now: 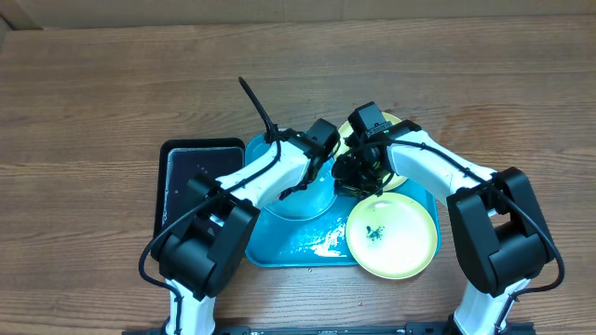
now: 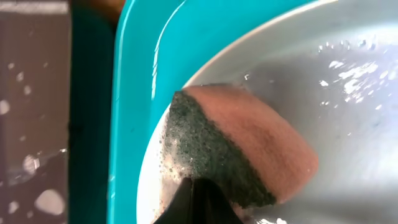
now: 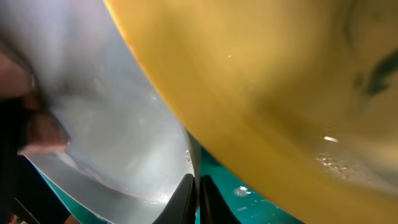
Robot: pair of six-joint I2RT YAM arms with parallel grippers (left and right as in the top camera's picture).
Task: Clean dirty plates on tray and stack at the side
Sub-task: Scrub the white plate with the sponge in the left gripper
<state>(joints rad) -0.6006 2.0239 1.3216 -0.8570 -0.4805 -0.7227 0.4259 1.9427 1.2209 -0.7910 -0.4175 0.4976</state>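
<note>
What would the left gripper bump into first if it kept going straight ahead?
The green-and-pink scrubbing sponge, seemingly pinched at the left gripper's shut tips. Just past it lies the wet pale blue round plastic plate, probably touching.

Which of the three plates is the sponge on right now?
The pale blue plate, in the tray's left half: the sponge lies on its wet surface, held by the left gripper. The yellow-green plates sit to its right, without a sponge.
</note>
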